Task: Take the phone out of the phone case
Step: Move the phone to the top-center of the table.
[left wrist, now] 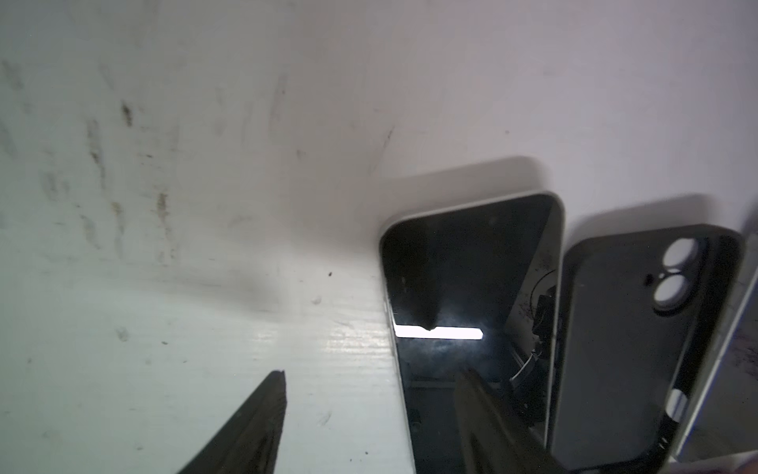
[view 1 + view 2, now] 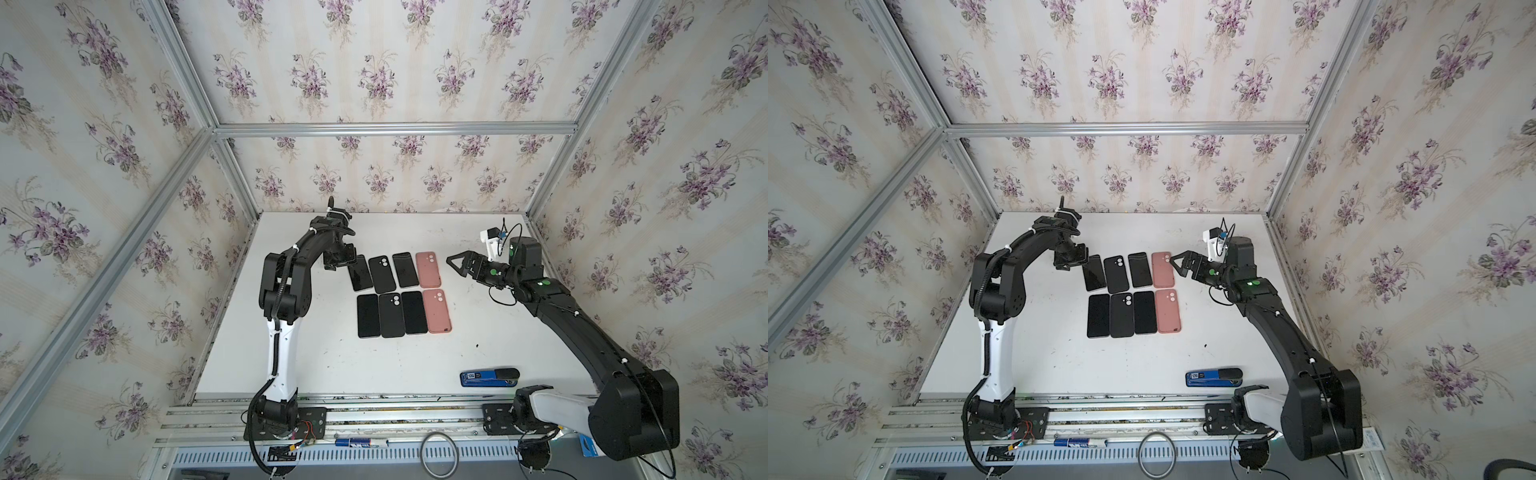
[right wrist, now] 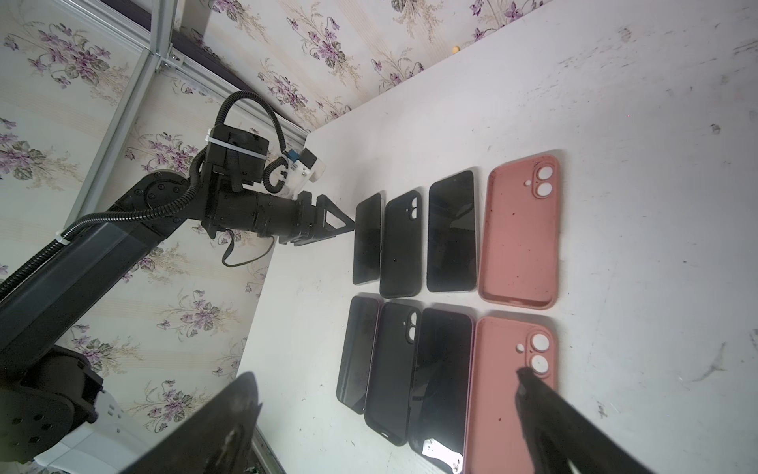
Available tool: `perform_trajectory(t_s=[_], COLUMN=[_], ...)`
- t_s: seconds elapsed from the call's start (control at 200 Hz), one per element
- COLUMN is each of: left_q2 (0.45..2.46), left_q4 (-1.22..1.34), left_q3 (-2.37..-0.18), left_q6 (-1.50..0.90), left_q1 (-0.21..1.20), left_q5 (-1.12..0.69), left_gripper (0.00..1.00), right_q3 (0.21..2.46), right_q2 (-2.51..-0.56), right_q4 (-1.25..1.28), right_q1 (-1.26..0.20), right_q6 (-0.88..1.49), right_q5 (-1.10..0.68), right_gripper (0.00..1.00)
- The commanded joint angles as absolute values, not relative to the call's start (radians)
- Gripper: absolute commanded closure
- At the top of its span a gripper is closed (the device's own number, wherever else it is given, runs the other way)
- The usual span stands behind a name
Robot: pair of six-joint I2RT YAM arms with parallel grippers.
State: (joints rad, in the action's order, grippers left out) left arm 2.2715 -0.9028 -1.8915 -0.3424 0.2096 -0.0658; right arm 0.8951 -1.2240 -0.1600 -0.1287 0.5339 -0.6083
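Observation:
A black-screened phone (image 2: 360,273) with a light rim lies flat at the far-left end of the far row, slightly askew; it also shows in the left wrist view (image 1: 471,279). An empty black phone case (image 2: 382,274) (image 1: 627,349) lies right beside it, white table showing through its camera holes. My left gripper (image 2: 353,266) (image 1: 371,373) is open at the phone's left edge, one finger over the screen and the other over bare table, holding nothing. My right gripper (image 2: 455,264) (image 3: 385,375) hangs open just right of the far pink case (image 2: 428,270).
The far row also holds a second phone (image 2: 405,270). The near row has a phone (image 2: 368,316), a black case (image 2: 391,315), another phone (image 2: 414,312) and a pink case (image 2: 437,311). A blue-and-black stapler-like object (image 2: 490,377) lies front right. Aluminium posts edge the table.

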Motion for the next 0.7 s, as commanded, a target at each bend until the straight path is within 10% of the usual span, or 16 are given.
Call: perform_trajectory(t_s=[0.0, 0.695], left_q2=[2.258, 2.278], left_q4=[-0.864, -0.697], left_q3=[-1.877, -1.78], left_q6=[-0.357, -0.463], left_q1=[0.206, 0.174], left_q5=[-0.183, -0.423], left_gripper=[0.25, 0.15], right_q3=[0.901, 0.9], right_q2=[-1.224, -1.195], right_q4=[-0.126, -0.114], right_q1=[-0.129, -0.129], right_q6=[0.531, 0.552], right_q5=[-0.618, -0.617], right_gripper=[0.0, 0.0])
